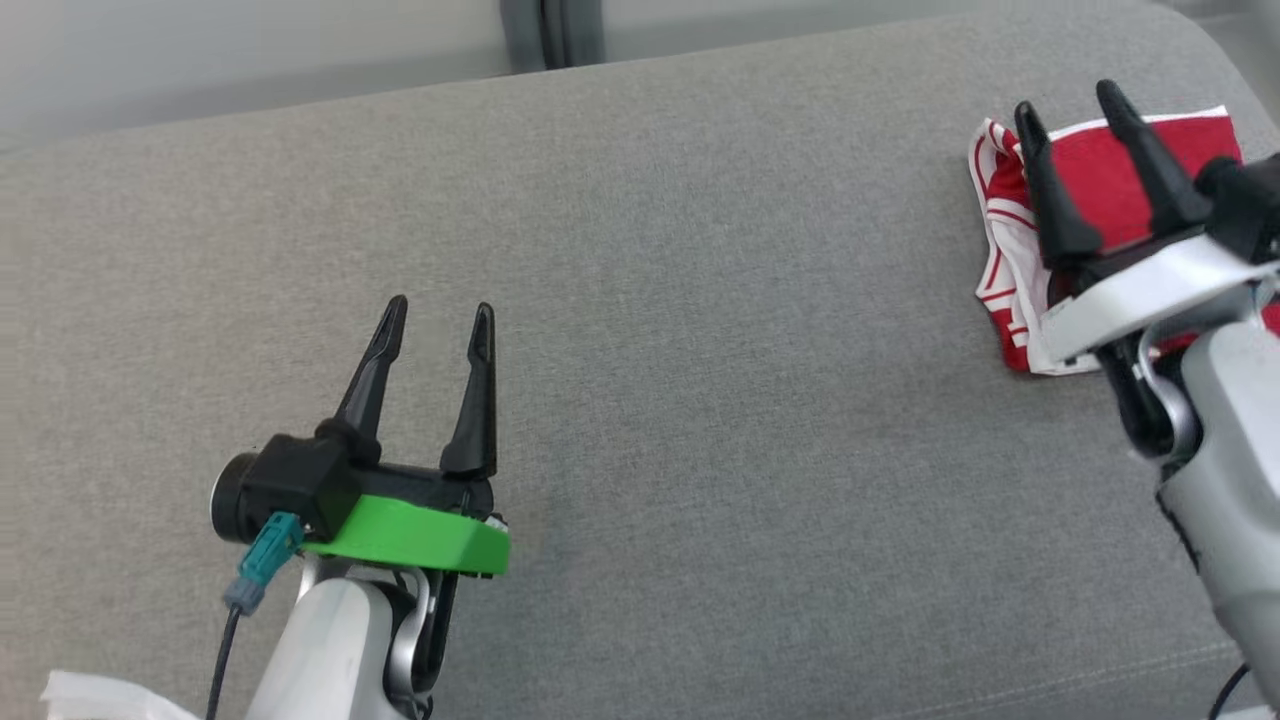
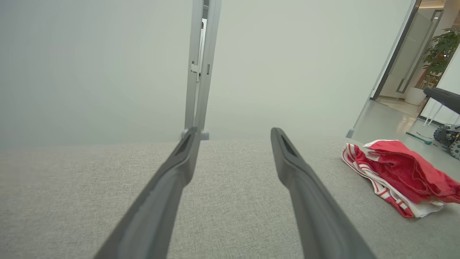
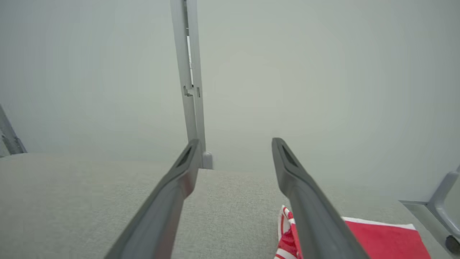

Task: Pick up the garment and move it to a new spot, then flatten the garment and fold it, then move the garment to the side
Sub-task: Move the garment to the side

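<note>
The garment (image 1: 1100, 190) is a folded red cloth with white stripes and trim, lying near the right end of the grey cushioned surface (image 1: 700, 400). It also lies at the right in the left wrist view as the garment (image 2: 402, 178), and at the bottom right in the right wrist view as the garment (image 3: 373, 239). My right gripper (image 1: 1070, 100) hovers over it, open, with nothing between its fingers. My left gripper (image 1: 440, 320) stands open far to the left over bare cushion, holding nothing.
A pale wall with a grey vertical post (image 1: 550, 30) runs behind the cushion. Something white (image 1: 90, 695) lies at the lower left corner. Through a doorway at right, a potted plant (image 2: 440, 50) and a wheeled device (image 2: 449, 138) stand on the floor.
</note>
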Robot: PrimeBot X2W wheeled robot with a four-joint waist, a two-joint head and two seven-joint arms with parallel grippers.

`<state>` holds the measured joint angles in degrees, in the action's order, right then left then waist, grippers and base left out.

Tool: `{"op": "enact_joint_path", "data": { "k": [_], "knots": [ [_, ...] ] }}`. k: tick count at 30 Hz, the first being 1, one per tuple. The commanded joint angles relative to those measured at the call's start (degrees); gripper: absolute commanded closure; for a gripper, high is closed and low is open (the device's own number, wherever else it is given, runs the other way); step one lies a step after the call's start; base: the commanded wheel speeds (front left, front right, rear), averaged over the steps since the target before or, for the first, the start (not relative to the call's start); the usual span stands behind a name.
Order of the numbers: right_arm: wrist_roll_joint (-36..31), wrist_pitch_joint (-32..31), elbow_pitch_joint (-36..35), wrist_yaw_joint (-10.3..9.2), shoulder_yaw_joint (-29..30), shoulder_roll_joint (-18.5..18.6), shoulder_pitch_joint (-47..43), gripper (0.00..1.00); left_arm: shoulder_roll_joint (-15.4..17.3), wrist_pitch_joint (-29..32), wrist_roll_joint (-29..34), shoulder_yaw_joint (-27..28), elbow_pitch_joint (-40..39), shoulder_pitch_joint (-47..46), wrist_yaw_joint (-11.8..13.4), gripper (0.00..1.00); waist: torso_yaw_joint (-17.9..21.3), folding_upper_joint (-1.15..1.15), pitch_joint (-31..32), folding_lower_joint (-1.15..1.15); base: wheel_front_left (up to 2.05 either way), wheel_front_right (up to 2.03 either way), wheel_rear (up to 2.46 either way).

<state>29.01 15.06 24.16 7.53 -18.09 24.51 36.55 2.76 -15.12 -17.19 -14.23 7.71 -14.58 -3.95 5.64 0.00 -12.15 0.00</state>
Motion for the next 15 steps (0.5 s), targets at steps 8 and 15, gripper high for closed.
{"op": "enact_joint_path", "data": {
  "k": [8,15],
  "knots": [
    [-6.3,0.12,-11.61,-0.06,8.56,-10.4,-16.74,0.0,0.26,0.01,-0.34,3.28,0.02,5.39,1.44,0.0,-5.96,0.0,6.44,0.0,0.0,0.0,0.0],
    [-11.99,0.12,-18.2,-0.04,12.71,-17.34,-26.51,0.0,0.26,0.01,-0.39,3.43,1.57,8.44,2.08,0.0,-6.85,0.0,7.97,0.0,0.0,0.0,0.0]
  ]
}}
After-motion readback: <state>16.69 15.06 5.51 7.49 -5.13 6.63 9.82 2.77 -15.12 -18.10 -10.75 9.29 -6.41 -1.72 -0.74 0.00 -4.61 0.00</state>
